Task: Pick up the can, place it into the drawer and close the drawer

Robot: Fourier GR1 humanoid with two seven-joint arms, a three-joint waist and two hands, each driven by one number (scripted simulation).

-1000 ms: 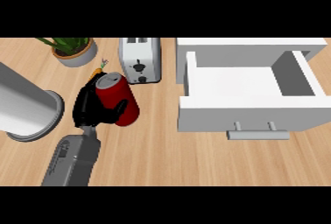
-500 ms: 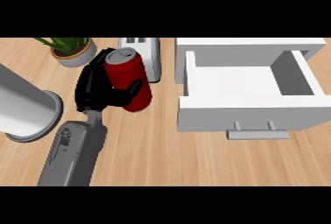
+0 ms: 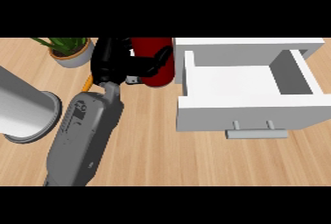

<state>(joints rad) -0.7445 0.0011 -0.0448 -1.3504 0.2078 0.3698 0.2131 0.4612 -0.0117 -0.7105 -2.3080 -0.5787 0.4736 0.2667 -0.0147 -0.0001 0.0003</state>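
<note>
white open drawer [image 3: 249, 81], red can [image 3: 155, 61] beside

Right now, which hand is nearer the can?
Left. The left hand is curled round the can, just left of the open drawer. The right hand is out of view.

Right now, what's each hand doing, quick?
Left hand: closed round the red can, holding it beside the open drawer.
Right hand: not in view, so it cannot be told.
</note>
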